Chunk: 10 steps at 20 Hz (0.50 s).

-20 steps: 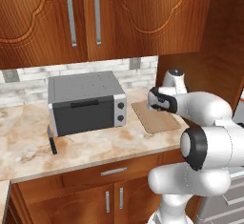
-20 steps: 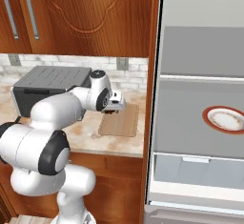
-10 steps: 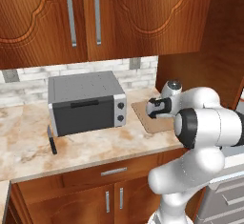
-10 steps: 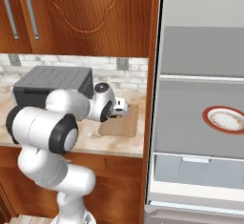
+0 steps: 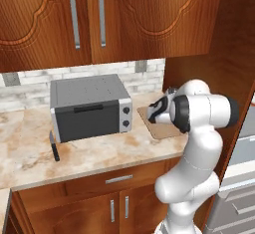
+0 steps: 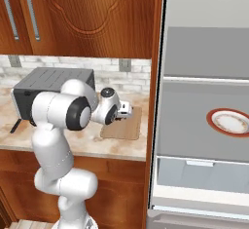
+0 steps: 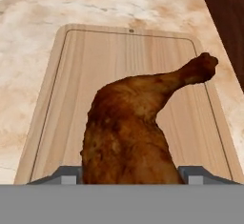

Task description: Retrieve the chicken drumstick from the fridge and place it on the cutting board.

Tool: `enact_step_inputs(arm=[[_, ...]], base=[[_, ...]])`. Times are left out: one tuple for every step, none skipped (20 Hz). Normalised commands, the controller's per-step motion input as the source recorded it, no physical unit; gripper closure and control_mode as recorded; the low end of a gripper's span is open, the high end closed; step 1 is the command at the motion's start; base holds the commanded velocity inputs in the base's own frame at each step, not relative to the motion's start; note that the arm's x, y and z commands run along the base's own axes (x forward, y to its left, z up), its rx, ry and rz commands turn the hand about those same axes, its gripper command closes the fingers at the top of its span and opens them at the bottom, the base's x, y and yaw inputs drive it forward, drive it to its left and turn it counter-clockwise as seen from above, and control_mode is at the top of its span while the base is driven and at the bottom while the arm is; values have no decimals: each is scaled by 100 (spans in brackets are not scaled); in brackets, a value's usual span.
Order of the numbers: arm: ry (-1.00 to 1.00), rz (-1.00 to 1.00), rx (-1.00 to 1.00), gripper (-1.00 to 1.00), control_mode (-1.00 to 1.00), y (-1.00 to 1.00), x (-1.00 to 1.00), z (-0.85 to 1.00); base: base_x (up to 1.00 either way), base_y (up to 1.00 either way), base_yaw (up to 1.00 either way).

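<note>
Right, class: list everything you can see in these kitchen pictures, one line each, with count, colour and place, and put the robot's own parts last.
chicken drumstick: one, reddish-brown, held over the cutting board.
cutting board: one, light tan wood, on the counter beside the fridge.
fridge: one, grey, open, right of the counter.
plate: one, white with orange rim, on a fridge shelf.
toaster oven: one, grey, on the counter left of the board.
knife: one, dark, on the counter by the toaster oven.
counter: one, beige marble.
cabinets: brown wood, above and below the counter.
claw: one, dark, shut on the drumstick.
arm: one, white.
</note>
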Motion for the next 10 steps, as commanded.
enact_step_inputs(arm=[[-4, 1, 0, -100, -100, -17, 26, -12], [-1, 0, 0, -100, -100, 0, 11, -1], [0, 0, 0, -100, -100, 0, 10, 0], [0, 0, 0, -100, -100, 0, 5, 0], [0, 0, 0, -100, -100, 0, 1, 0], [0, 0, 0, -100, -100, 0, 1, 0], [0, 0, 0, -100, -100, 0, 1, 0], [2, 0, 0, -100, -100, 0, 5, 4], [5, 0, 0, -100, -100, 0, 7, 34], [6, -1, 0, -100, -100, 0, 0, 59]], base=[[0, 0, 0], [0, 0, 0], [0, 0, 0], [0, 0, 0], [0, 0, 0], [0, 0, 0], [0, 0, 0], [0, 0, 0], [0, 0, 0], [0, 0, 0]])
